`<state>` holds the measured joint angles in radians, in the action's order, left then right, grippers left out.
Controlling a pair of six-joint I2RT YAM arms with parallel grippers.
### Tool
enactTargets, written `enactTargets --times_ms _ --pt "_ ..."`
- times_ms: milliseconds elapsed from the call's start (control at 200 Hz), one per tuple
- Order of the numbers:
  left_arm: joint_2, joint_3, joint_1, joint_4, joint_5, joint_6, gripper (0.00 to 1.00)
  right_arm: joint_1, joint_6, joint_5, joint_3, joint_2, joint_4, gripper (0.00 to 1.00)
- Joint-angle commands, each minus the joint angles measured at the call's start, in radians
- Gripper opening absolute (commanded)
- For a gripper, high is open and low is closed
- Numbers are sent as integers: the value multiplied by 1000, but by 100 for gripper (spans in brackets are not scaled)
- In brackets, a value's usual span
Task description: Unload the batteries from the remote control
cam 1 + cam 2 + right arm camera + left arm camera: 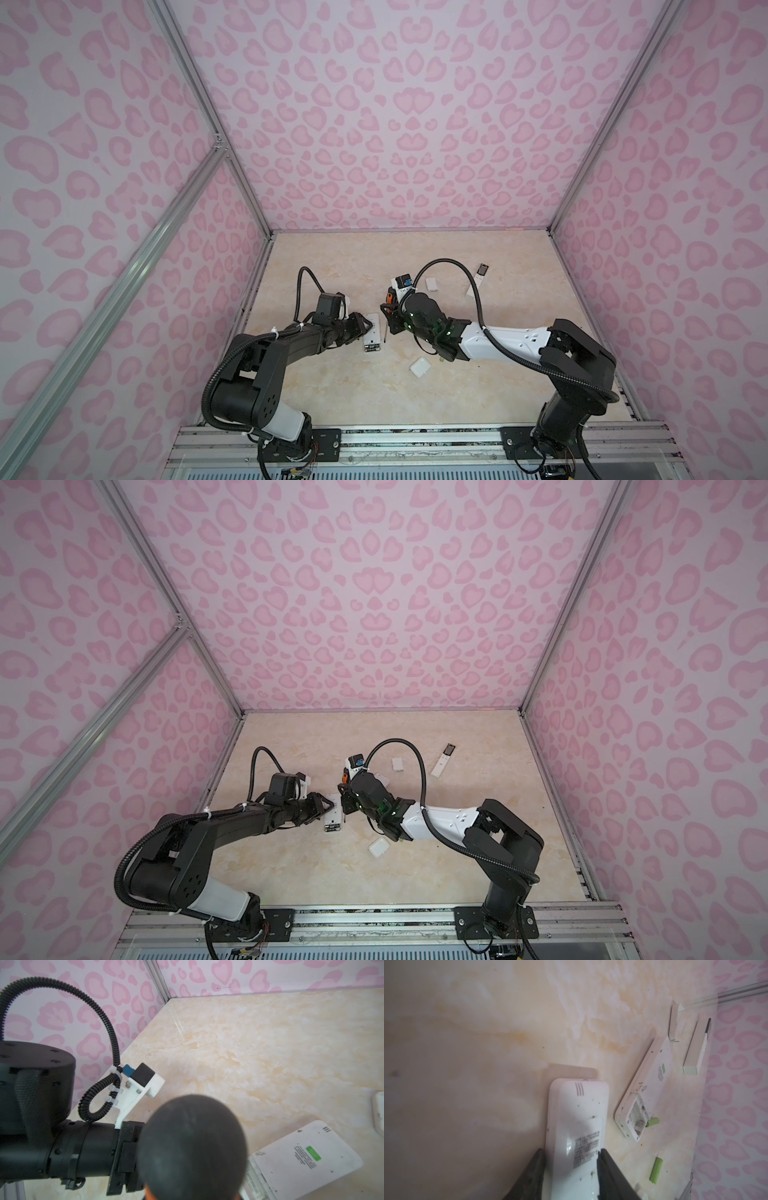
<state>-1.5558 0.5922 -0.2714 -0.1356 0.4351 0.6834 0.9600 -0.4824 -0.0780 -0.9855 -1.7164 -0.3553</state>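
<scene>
Now the left gripper (pixel 570 1152) straddles a white remote (pixel 577 1109) left of the table's (pixel 478 395) middle, one finger along each long side; whether they pinch it cannot be told. Its open battery bay (pixel 371 347) faces the near edge, contents unclear. The right gripper (pixel 389 314) is clamped on an orange-handled screwdriver (pixel 389 296), shaft just beside that bay. A second remote (pixel 652 1076) has an opened bay (pixel 636 1114) holding only contacts; one lime-green battery (pixel 654 1121) lies beside its open end, a second battery (pixel 656 1169) loose nearby.

Three remotes (pixel 577 1126), two covers (pixel 432 284), two loose batteries (pixel 656 1169).
</scene>
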Motion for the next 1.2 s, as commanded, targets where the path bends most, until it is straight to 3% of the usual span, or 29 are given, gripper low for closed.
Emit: enactTargets --times_ms 0,220,405,700,960,1155,1195 --pt "-46 41 -25 -43 -5 -1 45 0 -12 -11 23 14 -48 0" --pt "-138 141 -32 -30 21 -9 46 10 -33 -19 51 21 -62 0" --pt "-47 143 -11 25 5 -22 50 30 8 -1 15 -9 -86 0" --pt "208 -28 115 147 26 46 50 46 102 53 -95 -86 -90 0" --pt "371 -203 120 149 66 129 41 59 138 63 -140 -155 -102 0" --pt "388 -249 120 130 96 136 37 69 164 51 -163 -204 -113 0" --pt "381 -252 120 127 105 137 32 72 174 45 -166 -209 -109 0"
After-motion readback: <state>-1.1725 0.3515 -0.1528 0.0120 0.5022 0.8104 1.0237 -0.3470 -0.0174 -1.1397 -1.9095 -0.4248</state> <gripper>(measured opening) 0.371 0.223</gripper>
